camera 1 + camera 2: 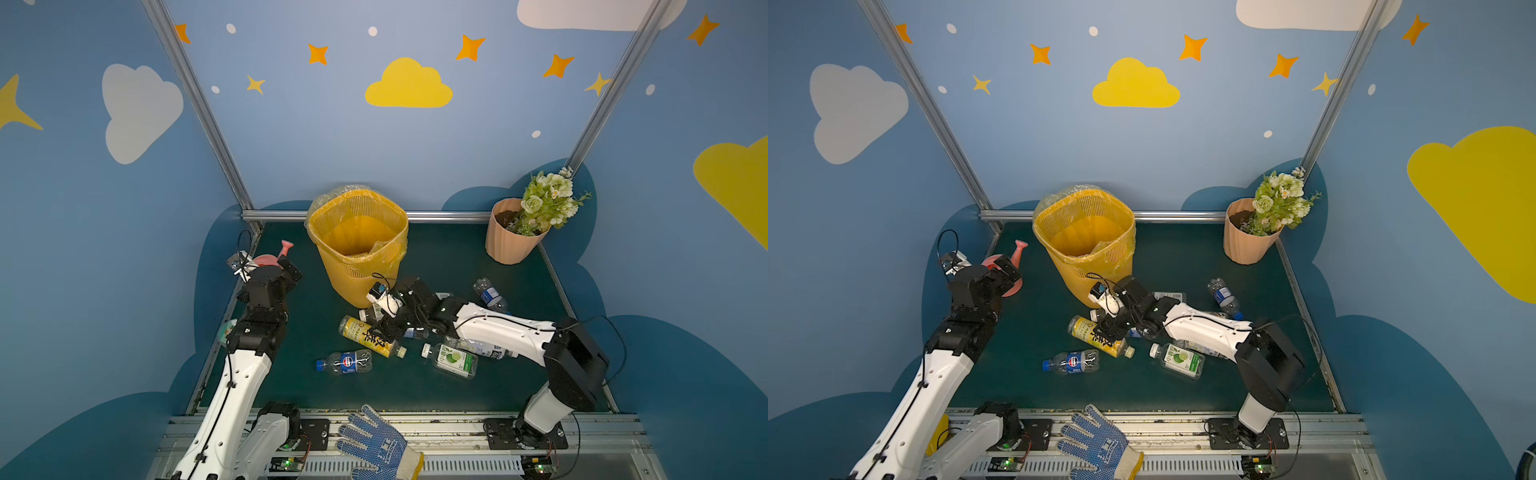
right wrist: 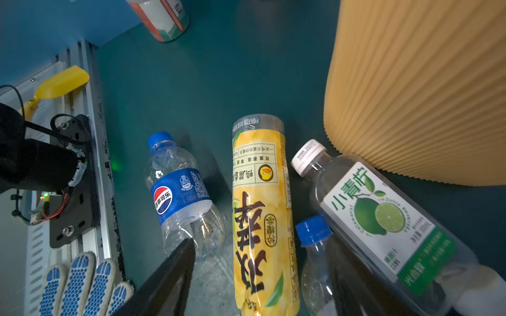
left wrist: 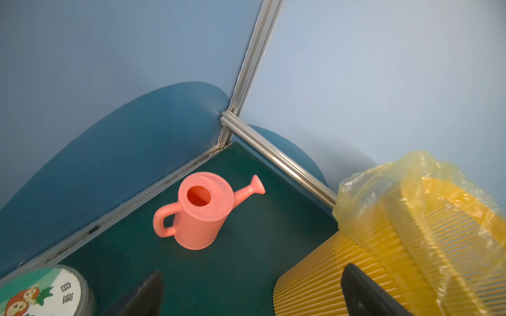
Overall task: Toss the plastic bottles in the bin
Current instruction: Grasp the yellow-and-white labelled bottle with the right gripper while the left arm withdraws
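Blue-dotted glove (image 1: 376, 446) lies nearest; right jaws straddle, apart, the clear yellow-labelled bottle (image 2: 260, 205) lying flat; left jaws gape.

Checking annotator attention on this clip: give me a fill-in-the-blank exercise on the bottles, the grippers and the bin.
1. The jaws of the right gripper straddle the bottle with the ___ label.
2. The Pepsi bottle has a ___ cap.
3. The left gripper hangs with its jaws ___.
4. The bin stands ___, its mouth facing up.
Missing words: yellow; blue; open; upright.
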{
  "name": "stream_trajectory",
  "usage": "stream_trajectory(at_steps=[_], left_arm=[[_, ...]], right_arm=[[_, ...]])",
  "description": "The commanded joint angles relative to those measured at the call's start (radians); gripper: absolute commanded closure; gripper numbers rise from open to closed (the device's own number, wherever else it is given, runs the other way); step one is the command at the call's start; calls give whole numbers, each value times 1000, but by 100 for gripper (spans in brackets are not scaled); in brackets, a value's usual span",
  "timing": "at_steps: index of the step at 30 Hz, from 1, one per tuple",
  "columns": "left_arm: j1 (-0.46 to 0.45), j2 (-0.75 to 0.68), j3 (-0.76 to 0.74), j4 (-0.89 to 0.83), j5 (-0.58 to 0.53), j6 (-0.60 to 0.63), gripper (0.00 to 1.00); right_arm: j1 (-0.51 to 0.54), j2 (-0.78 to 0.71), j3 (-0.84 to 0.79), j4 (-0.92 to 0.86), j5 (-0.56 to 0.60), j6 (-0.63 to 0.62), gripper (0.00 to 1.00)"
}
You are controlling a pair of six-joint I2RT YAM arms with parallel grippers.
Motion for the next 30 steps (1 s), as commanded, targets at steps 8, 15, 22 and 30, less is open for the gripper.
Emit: stream_trajectory(at_steps=[8, 15, 22, 30], left_arm=[[66, -3, -23, -48, 98, -84, 0], [73, -7, -27, -51, 109, -81, 0], [77, -13, -30, -49, 116, -80, 0], [80, -17, -31, -53, 118, -79, 0]], right_arm=[[46, 169, 149, -107, 51, -55, 29], [65, 280, 257, -189, 74, -65, 32], [71, 340, 308, -224, 93, -62, 33], [82, 397, 367, -268, 101, -66, 37]])
